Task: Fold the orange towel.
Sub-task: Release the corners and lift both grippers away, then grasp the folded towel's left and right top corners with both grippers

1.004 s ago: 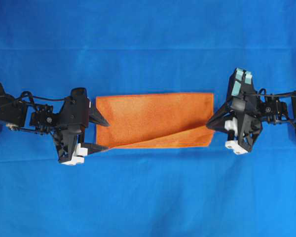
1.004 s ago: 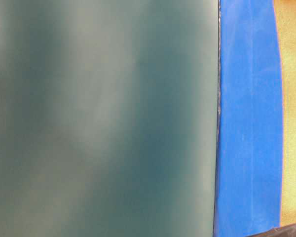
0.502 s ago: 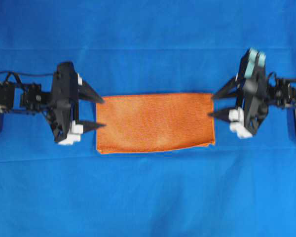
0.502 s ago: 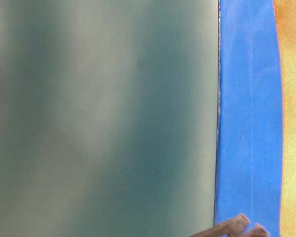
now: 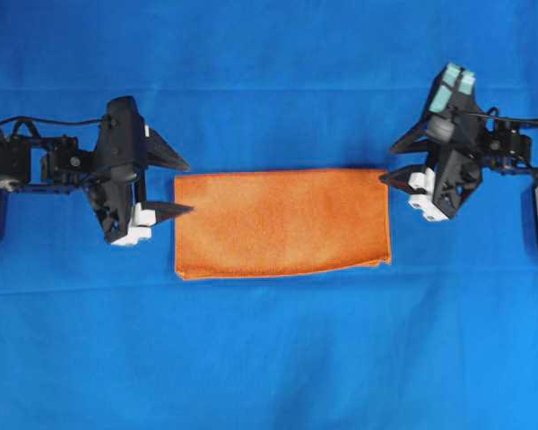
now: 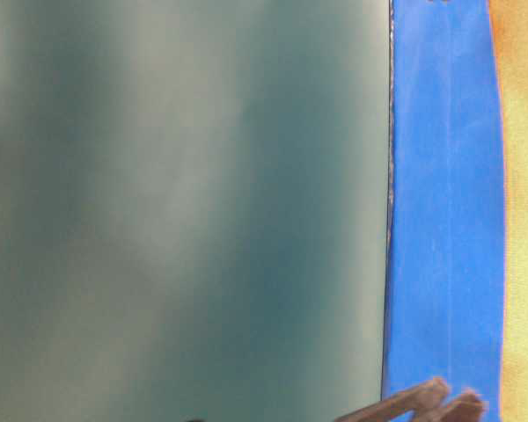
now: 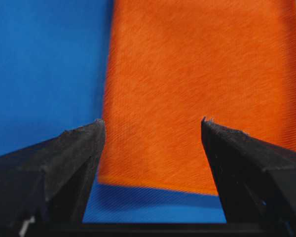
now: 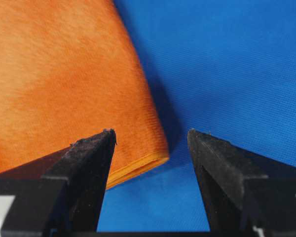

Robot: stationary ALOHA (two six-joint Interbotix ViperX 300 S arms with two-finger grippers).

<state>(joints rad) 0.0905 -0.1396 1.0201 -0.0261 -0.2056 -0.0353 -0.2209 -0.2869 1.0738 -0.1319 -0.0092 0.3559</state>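
The orange towel (image 5: 282, 222) lies flat on the blue sheet (image 5: 269, 358) as a wide rectangle, folded double, with its layered edge showing in the right wrist view (image 8: 64, 74). My left gripper (image 5: 187, 187) hovers open just off the towel's left short edge, and the towel (image 7: 197, 74) lies beyond its empty jaws (image 7: 152, 123). My right gripper (image 5: 387, 164) stands open at the towel's far right corner, and nothing lies between its fingers (image 8: 151, 132). The table-level view shows only a strip of towel (image 6: 524, 220) at its right edge.
The blue sheet covers the whole table around the towel. A blurred dark green surface (image 6: 185, 211) fills most of the table-level view. Two dark fingertips (image 6: 431, 400) poke in at its bottom edge; which gripper they belong to is unclear.
The towel's lifted front layer has dropped flat into a neat rectangle. Both grippers have moved off its near corners toward the far side, and the right one has opened wide.
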